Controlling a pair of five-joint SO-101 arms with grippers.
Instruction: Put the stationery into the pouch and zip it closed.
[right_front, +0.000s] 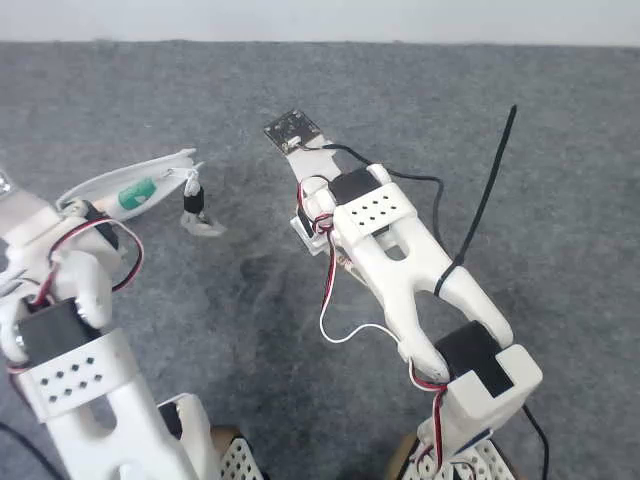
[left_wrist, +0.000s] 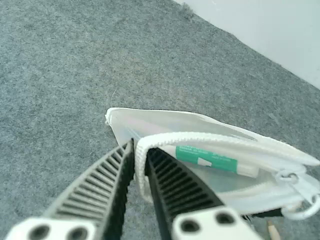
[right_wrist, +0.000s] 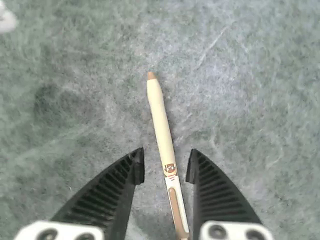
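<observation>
Meanwhile the left claw (left_wrist: 137, 146) pinches the rim of the pouch (left_wrist: 165, 122) toward the left side of the table (right_wrist: 250, 75), seemingly propping its mouth open. The right claw (right_wrist: 164, 161), partly open, straddles a cream pen (right_wrist: 157, 110) mid-table, apparently ready to grasp.

Near the table's (right_front: 560, 150) left edge, the white pouch (right_front: 150, 172) sits at the left arm's (right_front: 70, 300) tip, mouth open, a green-labelled item (right_front: 137, 192) inside. The right arm (right_front: 400, 250) stretches over the table's middle toward the far edge, with a black cable (right_front: 480, 215) alongside.
</observation>
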